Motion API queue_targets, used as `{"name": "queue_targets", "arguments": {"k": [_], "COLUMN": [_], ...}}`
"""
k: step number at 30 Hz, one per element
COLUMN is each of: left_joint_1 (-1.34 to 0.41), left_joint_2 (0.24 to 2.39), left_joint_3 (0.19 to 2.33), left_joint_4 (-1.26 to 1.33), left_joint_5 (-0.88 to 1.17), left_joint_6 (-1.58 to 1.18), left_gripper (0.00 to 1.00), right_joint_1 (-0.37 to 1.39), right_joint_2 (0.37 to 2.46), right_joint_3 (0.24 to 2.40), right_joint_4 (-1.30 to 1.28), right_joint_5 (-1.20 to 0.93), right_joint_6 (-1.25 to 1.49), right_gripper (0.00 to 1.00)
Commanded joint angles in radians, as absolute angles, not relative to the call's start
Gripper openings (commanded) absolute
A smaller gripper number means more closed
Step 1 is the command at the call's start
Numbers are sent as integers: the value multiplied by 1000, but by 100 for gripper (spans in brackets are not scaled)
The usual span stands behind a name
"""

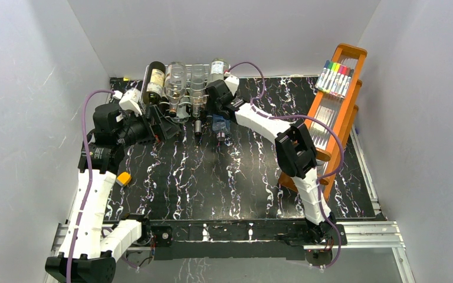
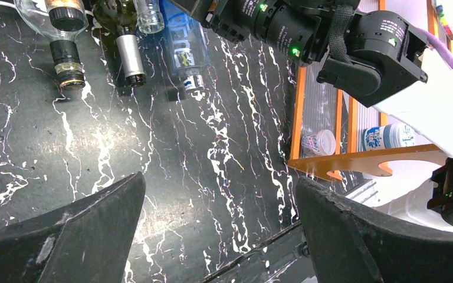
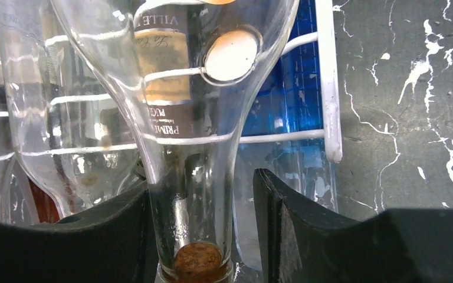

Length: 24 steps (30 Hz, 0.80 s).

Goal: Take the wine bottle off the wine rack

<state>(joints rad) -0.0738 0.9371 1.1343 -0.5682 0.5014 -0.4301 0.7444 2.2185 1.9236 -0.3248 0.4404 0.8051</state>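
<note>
The wine rack [image 1: 184, 94] of white wire [image 3: 330, 88] stands at the back of the table and holds several bottles lying with their necks toward me. My right gripper [image 1: 214, 99] [image 3: 200, 227] is part open around the neck of a clear wine bottle [image 3: 189, 124] with a cork in its mouth; the bottle still lies in the rack. Its labelled base [image 1: 218, 69] shows above the gripper. My left gripper [image 1: 166, 126] [image 2: 221, 227] hangs open over bare table in front of the rack's left side, holding nothing.
A dark bottle [image 1: 154, 82], clear bottles [image 1: 177, 88] and a blue bottle [image 1: 219, 124] [image 3: 295, 100] fill the other cradles. Their necks [image 2: 131, 56] jut out near the left gripper. A tall orange wooden rack [image 1: 336, 106] with markers stands at the right.
</note>
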Motion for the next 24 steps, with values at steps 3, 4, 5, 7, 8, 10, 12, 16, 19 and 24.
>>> {"name": "queue_targets", "arguments": {"k": [3, 4, 5, 7, 8, 10, 12, 16, 19, 24], "left_joint_1": [-68, -68, -68, -67, -67, -68, -68, -67, -67, -67], "left_joint_2": [921, 920, 920, 922, 921, 922, 924, 925, 922, 925], "left_joint_3": [1172, 1173, 1173, 1173, 1172, 1170, 1170, 1176, 1179, 1178], "left_joint_4": [-584, -584, -587, -590, -590, -589, -589, -590, -591, -589], "left_joint_5": [517, 518, 518, 518, 518, 518, 518, 519, 520, 521], "left_joint_6": [-440, -440, -439, -438, -438, -439, -439, -440, -439, -439], "left_gripper": [98, 98, 98, 98, 98, 98, 98, 98, 98, 98], "right_joint_1": [706, 705, 706, 704, 702, 696, 688, 678, 679, 678], "right_joint_2": [2156, 2149, 2145, 2143, 2143, 2149, 2160, 2169, 2162, 2131], "right_joint_3": [1903, 1898, 1901, 1916, 1921, 1930, 1941, 1938, 1923, 1882], "right_joint_4": [-187, -169, -162, -172, -175, -184, -204, -199, -175, -110], "right_joint_5": [398, 387, 384, 391, 391, 388, 388, 364, 361, 353], "right_joint_6": [826, 819, 815, 820, 823, 836, 846, 885, 896, 889], "right_gripper": [60, 60, 62, 69, 71, 71, 69, 63, 55, 42]}}
